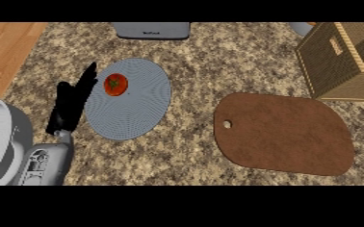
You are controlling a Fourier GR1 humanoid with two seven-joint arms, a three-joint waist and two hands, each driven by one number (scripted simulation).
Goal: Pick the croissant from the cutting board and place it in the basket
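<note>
Head view: left hand [71, 103] rests beside the mat, fingers [86, 79] straight, holding nothing.

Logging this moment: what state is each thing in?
Cutting board: flat on the counter, no croissant on it.
Basket: at the right edge, contents hidden.
Tomato: on the round mat.
Left hand: open, fingers straight, beside the mat.
Right hand: not in view.

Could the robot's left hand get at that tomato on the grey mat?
Probably yes. The left hand rests open right beside the grey mat, and the tomato sits on the mat's near side with nothing between them.
</note>
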